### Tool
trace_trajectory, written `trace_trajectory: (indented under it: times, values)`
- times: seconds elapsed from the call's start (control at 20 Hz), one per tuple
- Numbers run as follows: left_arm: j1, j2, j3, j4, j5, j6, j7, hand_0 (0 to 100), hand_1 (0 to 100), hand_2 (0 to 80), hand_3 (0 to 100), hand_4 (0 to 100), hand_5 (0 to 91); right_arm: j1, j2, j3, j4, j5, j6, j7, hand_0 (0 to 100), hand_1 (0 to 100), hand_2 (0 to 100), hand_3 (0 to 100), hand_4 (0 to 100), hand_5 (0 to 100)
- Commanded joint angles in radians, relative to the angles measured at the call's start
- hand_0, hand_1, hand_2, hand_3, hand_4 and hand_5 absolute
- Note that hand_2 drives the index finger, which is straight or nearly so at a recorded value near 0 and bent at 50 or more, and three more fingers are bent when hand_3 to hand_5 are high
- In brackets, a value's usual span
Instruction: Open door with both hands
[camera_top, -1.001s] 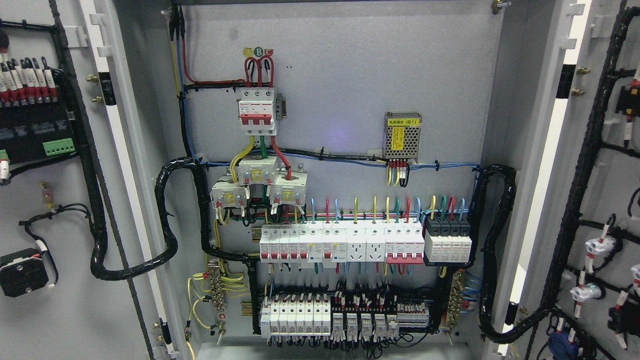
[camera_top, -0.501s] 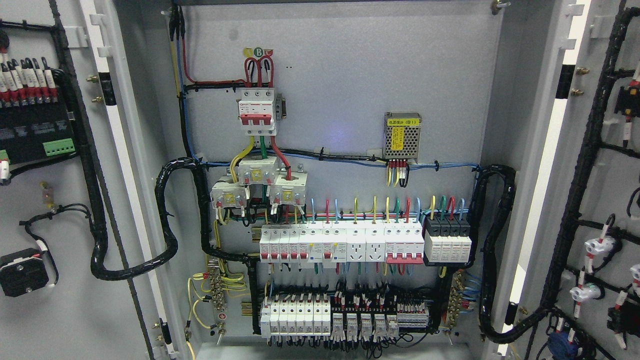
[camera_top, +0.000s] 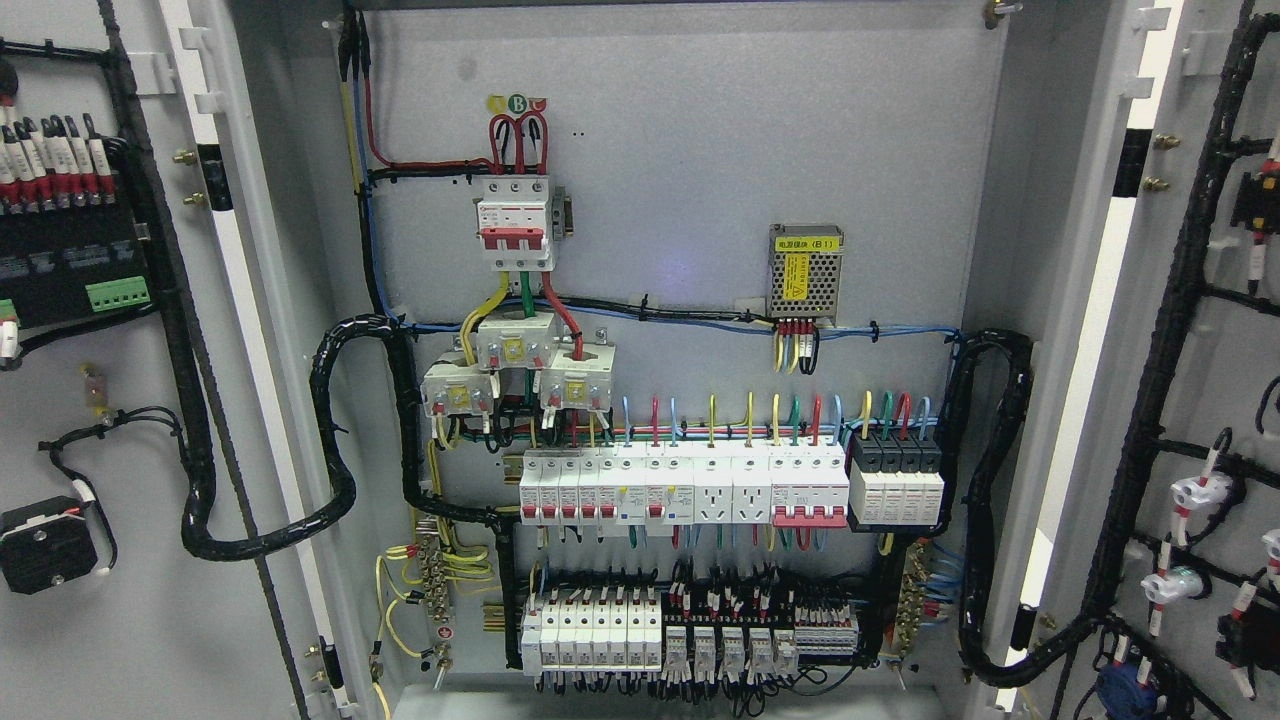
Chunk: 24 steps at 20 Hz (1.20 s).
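Two grey sheet-metal doors stand swung wide: the left door (camera_top: 120, 640) at the picture's left edge, the right door (camera_top: 1225, 420) at its right edge, each carrying black corrugated cable conduit on its inner face. Between them the cabinet's flat grey back panel (camera_top: 700, 150) holds one three-pole breaker (camera_top: 515, 222) with red toggles, three boxy white current transformers (camera_top: 517, 343), one perforated metal power supply (camera_top: 805, 270) and two rows of white modular breakers (camera_top: 680, 487). Neither robot hand appears, so its fingers cannot be judged.

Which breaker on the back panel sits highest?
The lone three-pole breaker at upper left, red wires looping into its top. The other breakers stand in two rows lower down.
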Motion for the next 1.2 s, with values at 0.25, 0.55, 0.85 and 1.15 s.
trace_trajectory:
  times: [0.25,0.55,0.85,1.15]
  values:
    - [-0.253,-0.101,0.041,0.578,-0.012,0.1,0.006,0,0,0.0,0,3,0.0,-0.204,0.088,-0.021,0.495,0.062,0.187,-0.158,23,0,0,0,0,0]
    - [-0.356,-0.114,0.069,0.735,-0.01,0.165,0.004,0,0,0.0,0,3,0.0,-0.251,0.094,-0.024,0.521,0.132,0.345,-0.167,23,0,0,0,0,0]
    - [-0.374,-0.117,0.087,0.755,-0.007,0.275,0.002,0,0,0.0,0,3,0.0,-0.316,0.109,-0.024,0.578,0.215,0.469,-0.228,23,0,0,0,0,0]
    - [-0.382,-0.117,0.099,0.766,-0.01,0.367,0.002,0,0,0.0,0,3,0.0,-0.334,0.126,-0.022,0.581,0.232,0.551,-0.279,23,0,0,0,0,0]
